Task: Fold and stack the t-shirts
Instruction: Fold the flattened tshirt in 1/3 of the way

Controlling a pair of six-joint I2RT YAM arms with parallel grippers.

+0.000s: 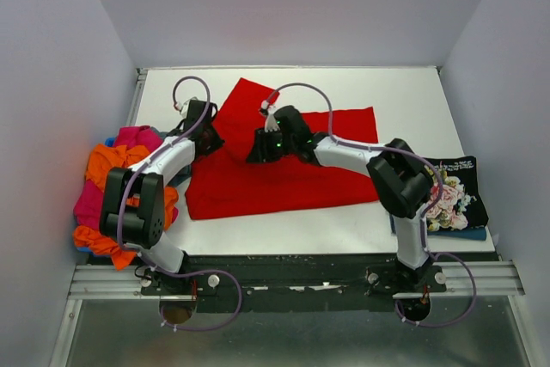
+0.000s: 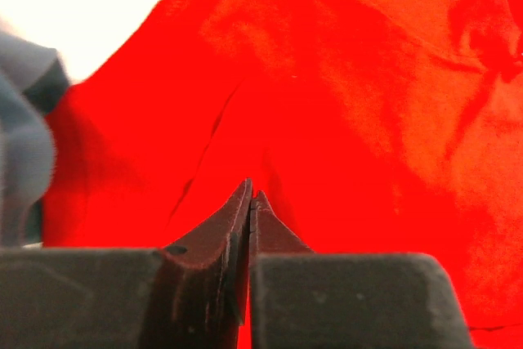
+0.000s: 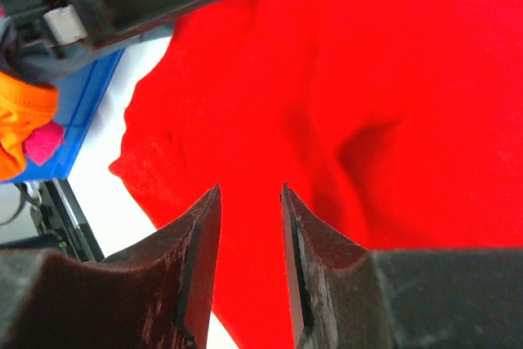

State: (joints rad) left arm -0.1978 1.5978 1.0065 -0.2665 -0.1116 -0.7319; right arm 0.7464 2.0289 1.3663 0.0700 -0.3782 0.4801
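Overhead, the bright red cloth t-shirt [image 1: 284, 174] lies spread mid-way across the white tabletop [image 1: 404, 100], one flap pointing toward the far edge. The left gripper [image 1: 208, 139] sits at the shirt's left side, the right gripper [image 1: 259, 150] over its middle. A heap of orange and magenta tees [image 1: 116, 182] lies at the left; a folded black floral-print tee [image 1: 451, 195] lies at the right.

From the left wrist, the fingers [image 2: 214, 243] stand all but together above red cloth; whether a fold is nipped I cannot tell.

From the right wrist, the jaws stand partly apart and empty over a rumpled edge. For a clean fold, I judge each gripper should pinch one layer at an edge, then carry it across evenly.
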